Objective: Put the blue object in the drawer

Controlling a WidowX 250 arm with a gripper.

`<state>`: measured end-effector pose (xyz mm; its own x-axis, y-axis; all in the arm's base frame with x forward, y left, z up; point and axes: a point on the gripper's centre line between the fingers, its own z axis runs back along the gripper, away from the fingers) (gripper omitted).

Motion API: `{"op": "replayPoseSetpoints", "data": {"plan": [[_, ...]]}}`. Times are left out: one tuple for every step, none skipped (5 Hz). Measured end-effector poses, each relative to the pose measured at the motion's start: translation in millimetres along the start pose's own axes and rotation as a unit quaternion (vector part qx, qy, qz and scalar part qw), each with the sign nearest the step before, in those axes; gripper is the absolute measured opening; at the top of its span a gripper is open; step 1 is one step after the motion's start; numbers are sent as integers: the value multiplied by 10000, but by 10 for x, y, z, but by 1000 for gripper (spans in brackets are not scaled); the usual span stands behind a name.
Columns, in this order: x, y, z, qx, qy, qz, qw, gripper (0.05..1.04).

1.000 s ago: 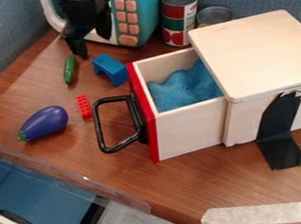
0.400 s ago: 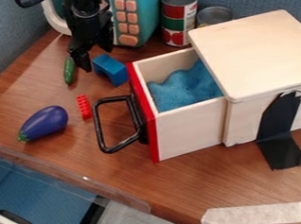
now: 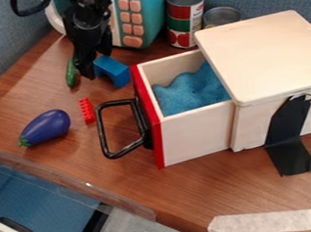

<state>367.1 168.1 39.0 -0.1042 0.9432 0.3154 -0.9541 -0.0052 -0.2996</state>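
The wooden cabinet (image 3: 263,58) is standing on the tabletop (image 3: 207,184), with black tape (image 3: 288,140) running from its side to the surface, probably for anchoring it against tugs. Its drawer (image 3: 195,138) is protruding and presenting an open top, so that a load can be going in from above; a blue lining (image 3: 189,91) is covering the floor, perhaps for softening a drop. The black gripper (image 3: 96,65) is hanging over the upper left of the work surface, its 2 fingers standing apart beside the near end of the blue block, which they do not appear to be clenching. The eggplant (image 3: 45,127) is lying well apart, leaving the block's route free. The blue block (image 3: 112,71) is resting on the tabletop outside the drawer, arching over a notch. Just beside the gripper, the cucumber (image 3: 71,73) is lying close enough for a careless closing to be nudging it.
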Motion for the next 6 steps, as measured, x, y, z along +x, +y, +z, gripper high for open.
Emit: {"op": "replayPoseSetpoints", "data": {"plan": [[-24,4,-47,14,-31,106,9999,1001],[-97,-34,-68,-45,-85,-23,10000,1001],[-116,-26,-105,-23,-108,-20,9999,964],[-146,-17,-115,-44,-37,23,10000,683],[-173,13,-105,58,57,72,9999,600],[-184,39,21,219,250,31,9994,600]]}}
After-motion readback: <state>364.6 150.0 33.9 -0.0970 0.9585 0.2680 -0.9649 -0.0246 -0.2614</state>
